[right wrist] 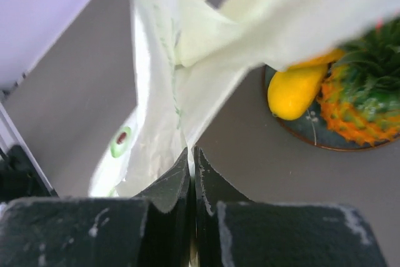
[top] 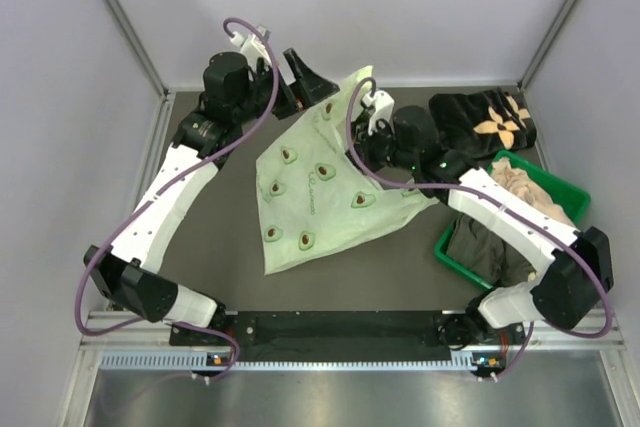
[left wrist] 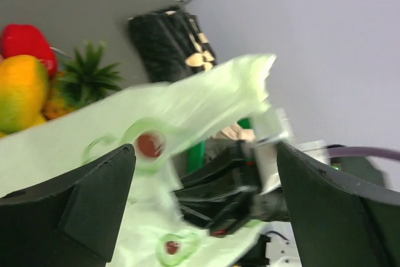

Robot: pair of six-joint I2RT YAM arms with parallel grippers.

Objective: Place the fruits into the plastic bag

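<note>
Nearest us in the overhead view sit both arm bases at the table [top: 215, 247] edge. Beyond them the plastic bag [top: 315, 192] lies spread mid-table, with the left pincer [top: 303, 75] at its far corner, the right pincer [top: 372, 112] at its far edge, and dark clothes [top: 490, 119] and a green basket [top: 540, 173] off right. We cannot see the fruits from here. Through the left wrist camera, that pincer's fingers stand wide apart, released, with blurred bag film between them and a red fruit [left wrist: 22, 40], a mango [left wrist: 22, 92] and the pineapple [left wrist: 84, 82] beyond. Through the right wrist camera, the pincer is clenched on a fold of bag, near the plate [right wrist: 300, 130] bearing the pineapple and a yellow piece [right wrist: 292, 92]. We judge the film light, limp and slippery, best taken at the mouth's rim or a handle loop. The fruits look light and rigid, best pinched across their bodies.
</note>
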